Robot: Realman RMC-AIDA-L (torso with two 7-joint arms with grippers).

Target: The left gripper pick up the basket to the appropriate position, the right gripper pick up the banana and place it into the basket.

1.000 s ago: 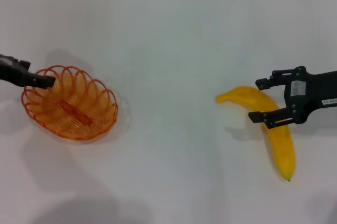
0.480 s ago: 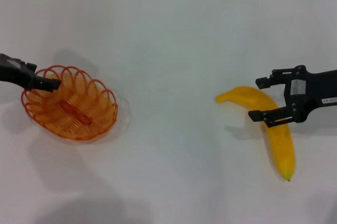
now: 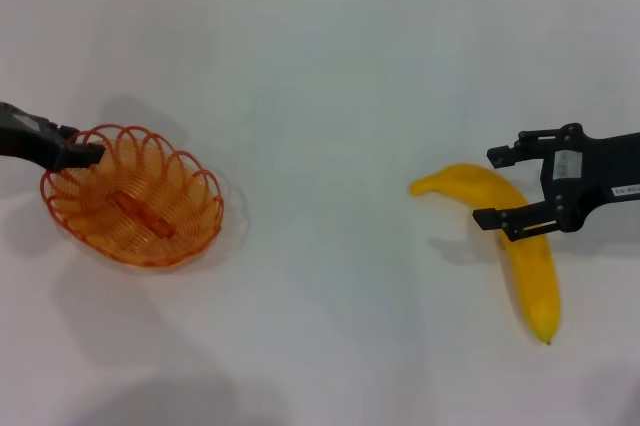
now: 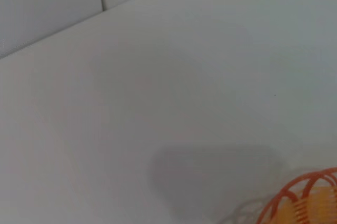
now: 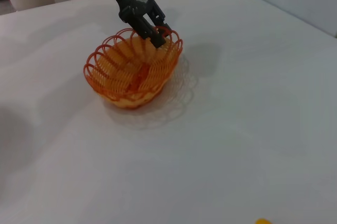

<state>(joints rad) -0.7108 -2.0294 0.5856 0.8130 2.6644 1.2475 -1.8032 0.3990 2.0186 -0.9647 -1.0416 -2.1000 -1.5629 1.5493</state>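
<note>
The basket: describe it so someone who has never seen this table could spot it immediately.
On the white table, look to the robot's left side, where the left gripper is at a rim. There sits the basket, a shallow oval of orange wire with a looped, scalloped edge. It is the only orange, see-through thing; the banana far to the right is solid yellow.

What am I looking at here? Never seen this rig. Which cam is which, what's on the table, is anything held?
It is a two-armed robot at a white table. The wide picture comes from its head camera; the other two come from cameras on its wrists. The left gripper sits at the rim of the orange wire basket, which the right wrist view also shows. The right gripper is open, its fingers above the banana, not yet closed on it. The left wrist view shows mostly bare table and a corner of the basket.
</note>
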